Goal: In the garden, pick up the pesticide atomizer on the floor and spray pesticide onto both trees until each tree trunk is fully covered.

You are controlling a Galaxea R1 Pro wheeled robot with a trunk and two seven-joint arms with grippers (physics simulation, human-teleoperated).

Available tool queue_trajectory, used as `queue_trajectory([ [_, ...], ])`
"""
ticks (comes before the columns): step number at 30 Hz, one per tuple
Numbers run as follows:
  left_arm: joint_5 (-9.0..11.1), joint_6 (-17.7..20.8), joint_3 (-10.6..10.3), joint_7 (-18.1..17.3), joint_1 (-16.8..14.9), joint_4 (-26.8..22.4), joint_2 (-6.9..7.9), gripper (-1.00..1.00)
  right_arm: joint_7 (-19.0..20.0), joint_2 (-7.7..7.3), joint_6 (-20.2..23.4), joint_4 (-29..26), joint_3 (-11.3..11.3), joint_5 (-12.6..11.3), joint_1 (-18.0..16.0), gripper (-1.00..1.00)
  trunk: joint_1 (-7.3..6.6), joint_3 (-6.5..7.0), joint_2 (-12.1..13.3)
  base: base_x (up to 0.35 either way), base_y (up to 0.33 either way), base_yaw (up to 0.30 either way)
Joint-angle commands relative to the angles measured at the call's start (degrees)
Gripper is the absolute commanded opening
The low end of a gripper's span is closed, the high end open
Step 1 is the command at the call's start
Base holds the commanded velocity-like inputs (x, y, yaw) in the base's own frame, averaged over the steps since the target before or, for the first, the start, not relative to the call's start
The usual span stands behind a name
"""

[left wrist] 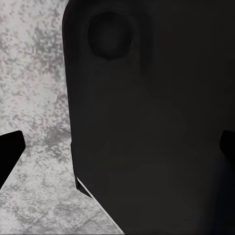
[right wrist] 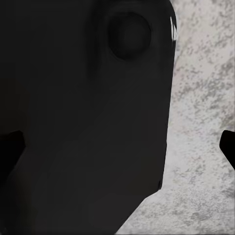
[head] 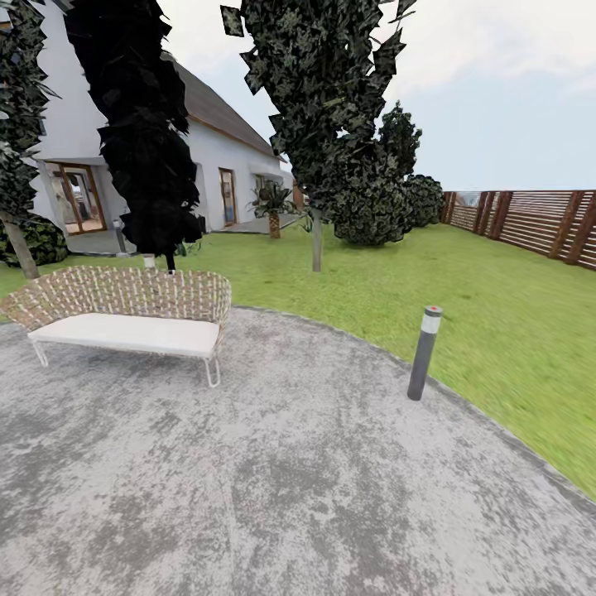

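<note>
From the head, a wicker bench (head: 124,310) is sitting on grey paving (head: 273,488), lawn (head: 497,314) beyond, no atomizer showing; judging, it's light, hard, slippery, best held by its neck; each wrist is facing dark robot body, both claws spread empty.

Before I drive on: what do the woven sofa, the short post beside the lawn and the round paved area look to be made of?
The beige woven sofa looks like wicker or rattan on thin white metal legs, with a flat white seat cushion. The short dark grey post, probably painted metal, has a pale band and red top, possibly a path light. The mottled grey paving looks like rough concrete or compacted gravel, matte.
</note>
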Motion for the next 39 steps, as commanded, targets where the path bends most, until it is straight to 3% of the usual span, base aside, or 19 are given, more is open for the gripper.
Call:
queue_trajectory([
  [1, 0.00, 0.00, 0.00, 0.00, -0.01, 0.00, 0.00, 1.00, 0.00, 0.00, 0.00, 0.00, 0.00, 0.00, -0.01, 1.00, 0.00, -0.03, -0.01, 0.000, 0.000, 0.000],
  [6, 0.17, -0.01, 0.19, 0.09, -0.01, -0.09, -0.18, 1.00, 0.31, 0.26, -0.02, -0.27, 0.01, 0.16, -0.18, 1.00, 0.00, -0.03, -0.01, 0.000, 0.000, 0.000],
  [11, 0.17, 0.00, 0.30, 0.09, -0.01, -0.09, -0.59, 1.00, 0.27, 1.73, -0.03, -1.64, 0.01, 0.16, -0.64, 1.00, 0.00, -0.03, -0.01, 0.000, 0.000, 0.000],
  [26, 0.19, -0.08, 0.01, 0.10, -0.14, -0.81, -0.62, 1.00, 0.18, 1.50, -0.45, -4.31, 0.00, 0.18, -0.80, 1.00, 0.00, -0.03, -0.01, 0.000, 0.000, 0.000],
  [31, 0.11, -0.08, 0.07, 0.09, -0.33, -2.43, 0.10, 1.00, 0.17, 0.16, -2.05, -5.39, -0.16, 0.11, -0.80, 1.00, 0.00, -0.03, -0.01, 0.000, 0.000, 0.000],
  [39, 0.15, -0.19, 0.53, 0.16, -2.12, -5.02, 2.60, 1.00, 0.11, -1.82, -4.62, -7.98, -0.23, 0.10, -0.85, 1.00, 0.00, -0.03, -0.01, 0.000, 0.000, 0.000],
])
